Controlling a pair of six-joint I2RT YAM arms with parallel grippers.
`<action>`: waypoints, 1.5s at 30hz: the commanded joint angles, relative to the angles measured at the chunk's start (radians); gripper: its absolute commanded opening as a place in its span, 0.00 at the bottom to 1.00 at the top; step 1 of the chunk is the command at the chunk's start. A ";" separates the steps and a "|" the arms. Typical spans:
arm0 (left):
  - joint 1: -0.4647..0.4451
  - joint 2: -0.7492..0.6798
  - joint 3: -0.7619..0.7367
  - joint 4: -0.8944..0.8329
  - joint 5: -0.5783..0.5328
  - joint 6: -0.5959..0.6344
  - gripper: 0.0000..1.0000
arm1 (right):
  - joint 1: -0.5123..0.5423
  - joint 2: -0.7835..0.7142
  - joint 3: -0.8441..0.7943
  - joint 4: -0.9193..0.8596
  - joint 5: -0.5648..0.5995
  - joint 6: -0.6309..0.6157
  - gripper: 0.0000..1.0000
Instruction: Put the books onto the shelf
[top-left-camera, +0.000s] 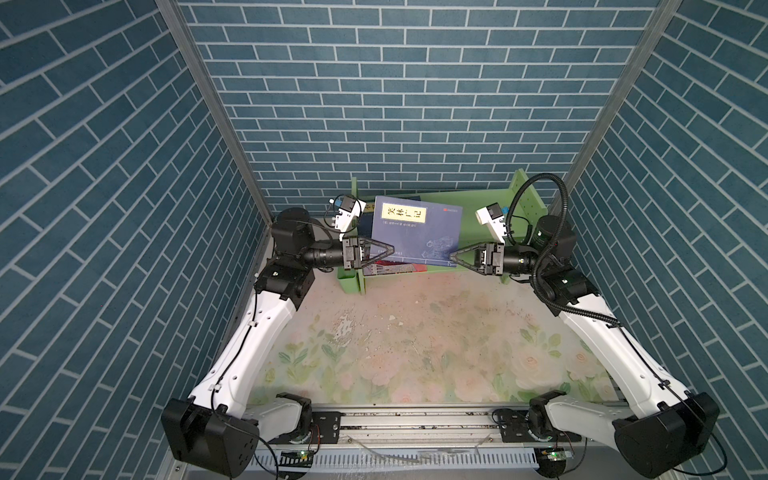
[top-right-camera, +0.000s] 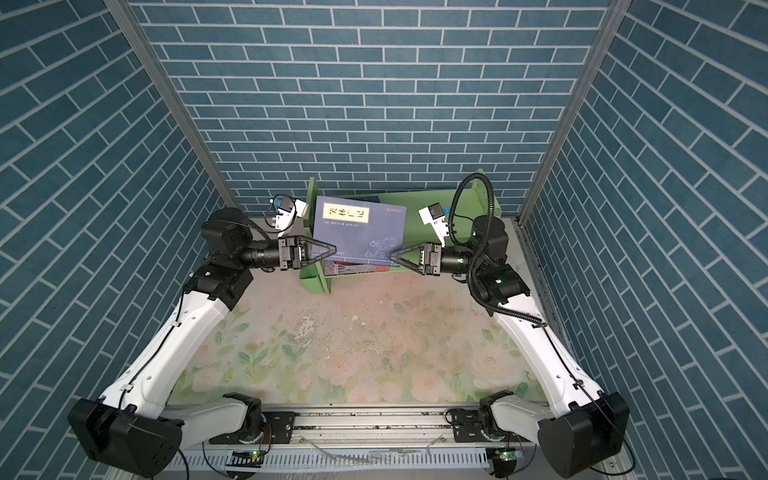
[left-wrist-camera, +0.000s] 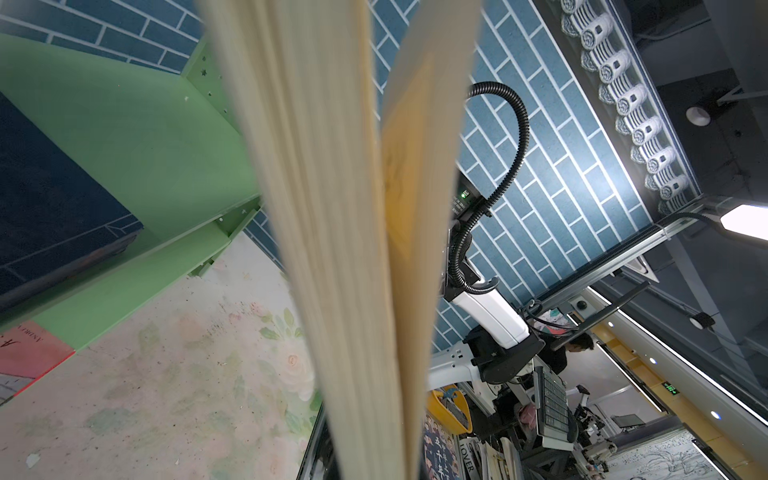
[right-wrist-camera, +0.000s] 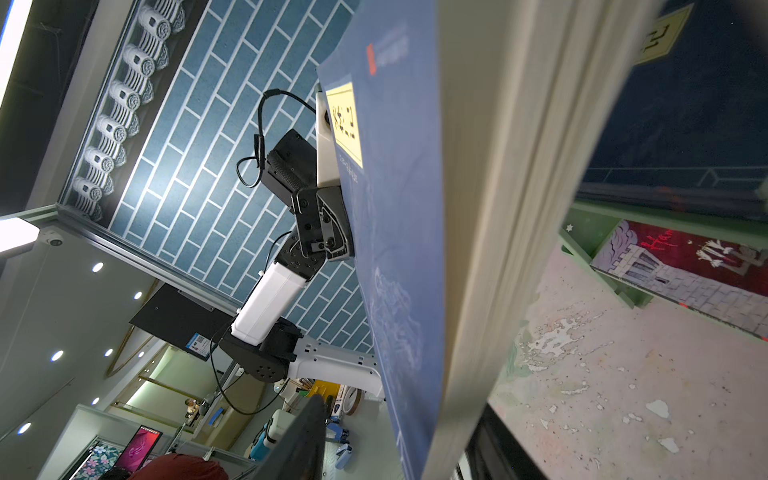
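A: The left claw (top-left-camera: 389, 250) is pinching shut on the left edge of the blue book (top-left-camera: 415, 237), which is hanging tilted over the shelf (top-left-camera: 524, 193).

B: And the right claw (top-left-camera: 453, 256)?

A: It is sitting at the book's lower right corner; it is not gripping yet.

B: How many books are showing?

A: Three: that one, a dark blue book (left-wrist-camera: 50, 199) lying on the upper tier, and a red-and-grey book (right-wrist-camera: 685, 266) on the lower. One shelf is standing at the far end of the bench (top-left-camera: 415, 332).
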 joint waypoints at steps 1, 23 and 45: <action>0.004 -0.018 -0.006 0.108 -0.005 -0.029 0.00 | -0.003 0.020 -0.017 0.175 0.015 0.102 0.50; 0.045 -0.026 -0.028 -0.048 -0.080 0.094 0.51 | -0.003 0.151 0.112 0.249 -0.035 0.173 0.00; 0.326 -0.068 0.019 -0.105 0.035 0.118 0.68 | -0.080 0.533 0.616 -0.352 -0.102 -0.090 0.00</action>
